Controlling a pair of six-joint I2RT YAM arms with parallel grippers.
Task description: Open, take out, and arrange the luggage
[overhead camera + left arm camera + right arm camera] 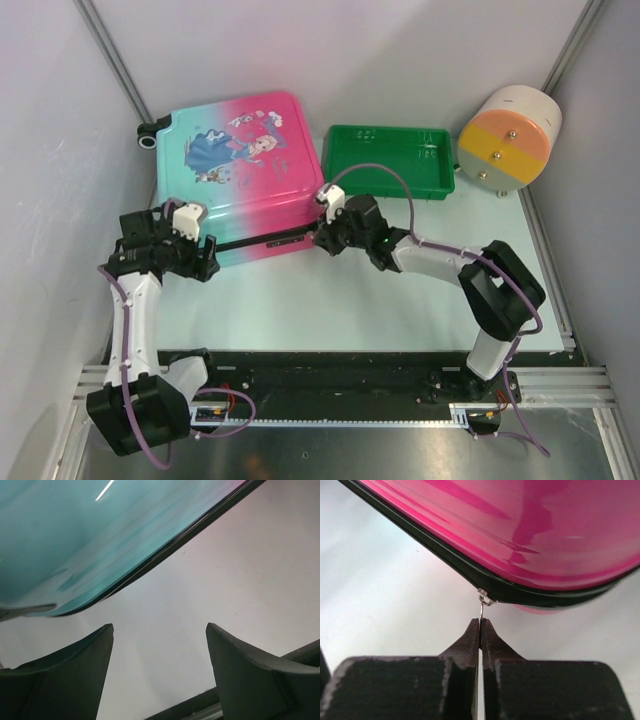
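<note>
luggage (240,170) upper-left of top view, lid shut. R gripper (480,625) pinched on zip pull (481,606); L gripper (159,630) wide, empty, by teal corner. Risk: thin pull slips out, or unbraced case drags w/ tug.

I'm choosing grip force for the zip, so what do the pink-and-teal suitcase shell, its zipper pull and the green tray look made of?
The pink-to-teal hard-shell suitcase looks like glossy moulded plastic: streaky reflections run across its shell. The thin silver zipper pull, pinched in the right gripper, seems metal, from its bright glint. The green rectangular tray appears plastic with a mild sheen.
</note>
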